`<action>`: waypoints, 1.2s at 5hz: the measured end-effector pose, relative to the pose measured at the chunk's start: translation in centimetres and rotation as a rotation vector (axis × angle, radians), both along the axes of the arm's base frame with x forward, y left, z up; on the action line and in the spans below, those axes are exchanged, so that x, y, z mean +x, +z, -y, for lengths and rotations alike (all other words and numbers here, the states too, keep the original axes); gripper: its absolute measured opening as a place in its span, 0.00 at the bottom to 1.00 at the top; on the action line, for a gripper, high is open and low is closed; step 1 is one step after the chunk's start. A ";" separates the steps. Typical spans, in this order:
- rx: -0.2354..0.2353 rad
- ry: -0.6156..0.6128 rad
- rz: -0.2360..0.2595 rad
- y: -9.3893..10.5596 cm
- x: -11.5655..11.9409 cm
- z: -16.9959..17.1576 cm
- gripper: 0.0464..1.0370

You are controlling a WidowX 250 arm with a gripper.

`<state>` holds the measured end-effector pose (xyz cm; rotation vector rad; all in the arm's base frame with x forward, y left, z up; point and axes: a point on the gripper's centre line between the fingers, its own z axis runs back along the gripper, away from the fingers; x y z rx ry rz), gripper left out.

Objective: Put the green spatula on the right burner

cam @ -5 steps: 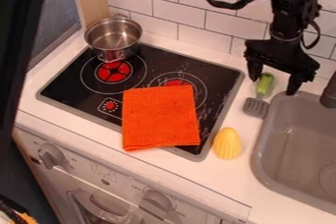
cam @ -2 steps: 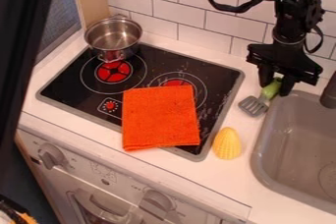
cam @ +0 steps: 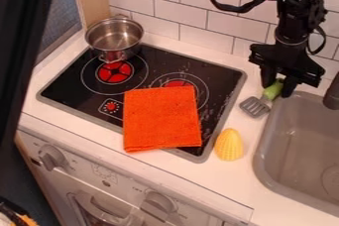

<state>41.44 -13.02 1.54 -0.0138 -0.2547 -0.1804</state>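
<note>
- Gripper (cam: 277,90): positioned at the far right, above the counter (cam: 222,189) beside the far left corner of the sink (cam: 263,145). Its two fingers are closed on the green handle of the spatula, one finger on each side.
- Green spatula (cam: 273,89): located between the cooktop (cam: 218,74) and the sink. The handle points to the far right; the grey slotted head points to the near left, close to the cooktop's right edge.
- Right burner (cam: 177,84): red centre with a white outer ring; its near left portion is covered by the cloth.
- Orange cloth (cam: 161,120): laid flat across the cooktop, overlapping its near edge.
- Metal pot (cam: 114,36): upright at the cooktop's far left corner, overlapping the far part of the left burner (cam: 114,72).
- Yellow ribbed object (cam: 229,144): on the counter, just right of the cooktop's near right corner, nearer than the spatula.
- Dark faucet (cam: 332,92): mounted at the far side of the sink.
- Control knobs (cam: 51,157): fitted on the white front panel below the counter.
- White tiles (cam: 225,24): lining the wall behind the cooktop.
</note>
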 end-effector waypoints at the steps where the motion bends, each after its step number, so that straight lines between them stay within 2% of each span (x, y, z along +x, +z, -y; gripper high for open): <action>1: 0.006 0.009 0.012 1.4 -0.6 -0.8 0.36; 2: 0.017 0.024 0.042 3.6 -1.4 -1.5 0.36; 4: -0.004 0.095 0.086 7.0 -2.9 -3.8 0.36; 6: 0.033 0.010 0.063 7.9 -3.9 -9.4 0.36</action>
